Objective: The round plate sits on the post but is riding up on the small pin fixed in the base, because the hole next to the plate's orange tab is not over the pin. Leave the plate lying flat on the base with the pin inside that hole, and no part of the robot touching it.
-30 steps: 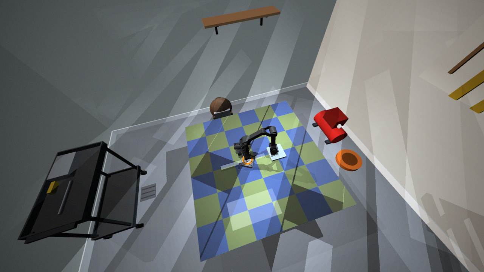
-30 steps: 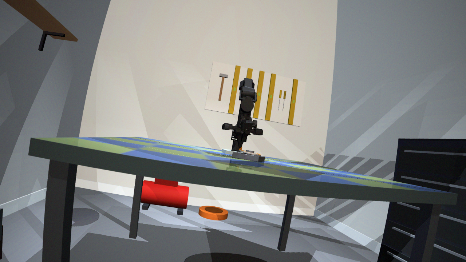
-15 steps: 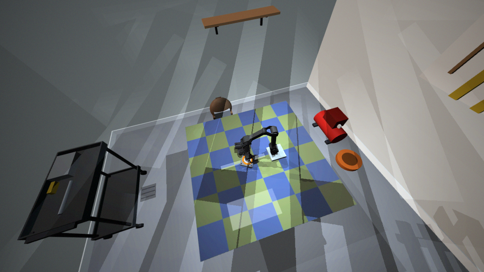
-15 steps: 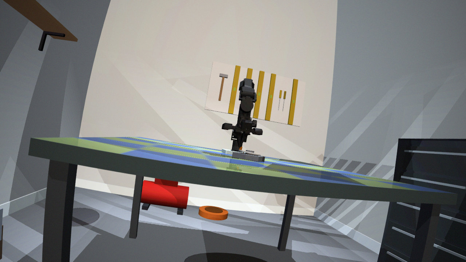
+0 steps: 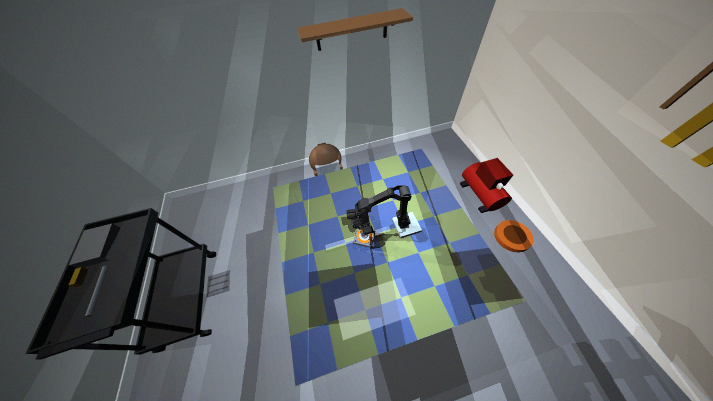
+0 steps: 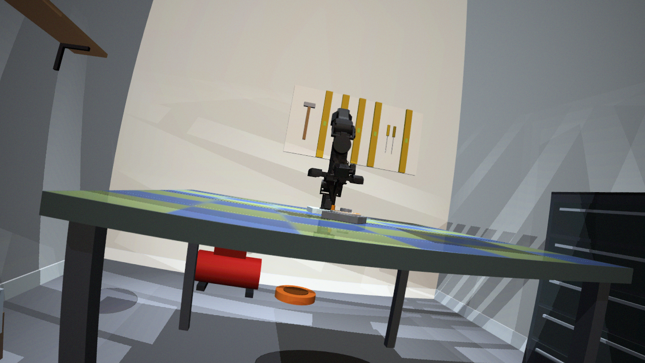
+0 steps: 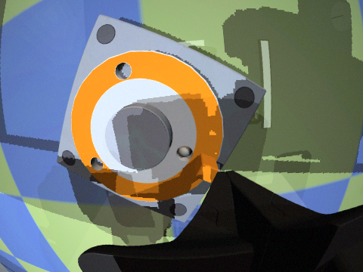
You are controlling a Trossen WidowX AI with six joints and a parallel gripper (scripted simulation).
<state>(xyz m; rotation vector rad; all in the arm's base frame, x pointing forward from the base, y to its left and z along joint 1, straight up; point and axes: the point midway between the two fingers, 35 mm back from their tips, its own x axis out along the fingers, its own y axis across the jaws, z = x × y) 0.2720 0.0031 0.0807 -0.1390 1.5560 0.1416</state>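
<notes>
The round plate (image 5: 364,242) (image 6: 353,213) (image 7: 80,125), orange with a white middle, sits around the grey post (image 7: 145,140) (image 6: 345,209) on the square grey base (image 7: 125,35) (image 6: 340,218). Its orange tab (image 7: 209,169) (image 6: 333,207) stands at the lower right in the wrist view. The hole (image 7: 184,152) beside the tab shows a pale rounded shape inside; whether that is the pin is unclear. I cannot tell whether the plate lies fully flat. My gripper (image 7: 224,178) (image 6: 326,207) (image 5: 367,233) is shut and empty, its tips right beside the tab's outer side; contact is unclear.
The base stands on the blue and green checkered table (image 5: 343,348) (image 6: 405,257). The arm's pale mounting plate (image 5: 414,229) is close to it. A black cart (image 5: 144,269), a red tank (image 5: 483,186) and an orange ring (image 5: 501,236) are off the table.
</notes>
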